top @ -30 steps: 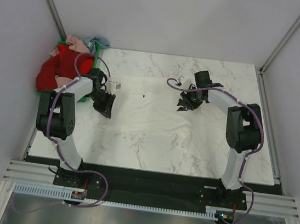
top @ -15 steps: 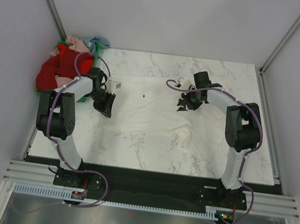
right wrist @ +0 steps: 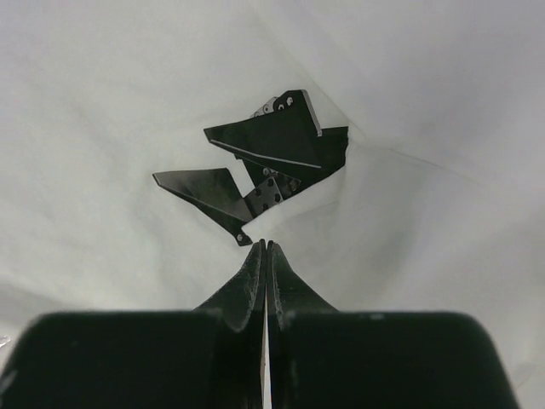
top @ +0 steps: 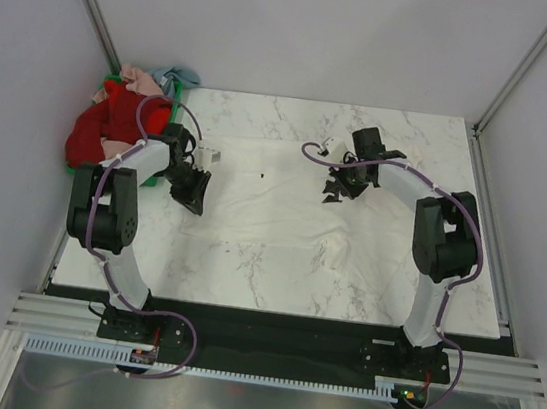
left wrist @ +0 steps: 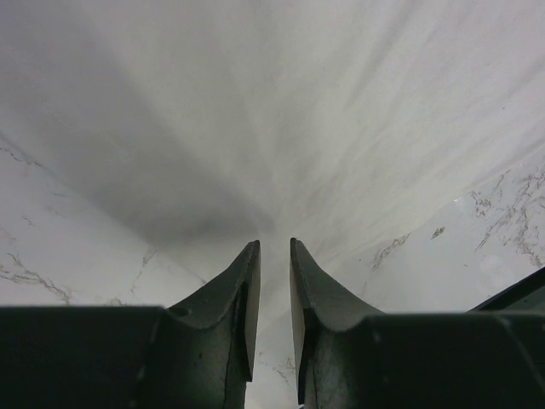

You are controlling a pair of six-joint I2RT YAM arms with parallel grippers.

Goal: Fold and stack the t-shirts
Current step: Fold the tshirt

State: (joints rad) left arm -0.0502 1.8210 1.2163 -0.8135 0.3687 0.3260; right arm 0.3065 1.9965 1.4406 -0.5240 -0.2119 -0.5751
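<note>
A cream-white t-shirt [top: 263,208] lies spread across the marble table [top: 396,271]. My left gripper [top: 192,194] sits at the shirt's left edge. In the left wrist view its fingertips [left wrist: 274,244] stand narrowly apart, and the cloth [left wrist: 298,102] runs in taut folds into them. My right gripper [top: 340,185] is on the shirt's right part. Its jaws [right wrist: 266,244] are pressed together, pinching the cloth just below the crumpled black chest print [right wrist: 272,162]. Red [top: 97,131], pink [top: 134,77] and pale blue [top: 177,78] t-shirts are heaped at the far left.
The heap of shirts rests in a green crate [top: 151,181] on the table's far-left corner, close behind my left arm. Grey walls and metal posts enclose the table on three sides. Bare marble shows in front of the shirt and along the right edge.
My right gripper has closed on the cloth by the black print, and the cloth there has bunched slightly. The left gripper has held still.
</note>
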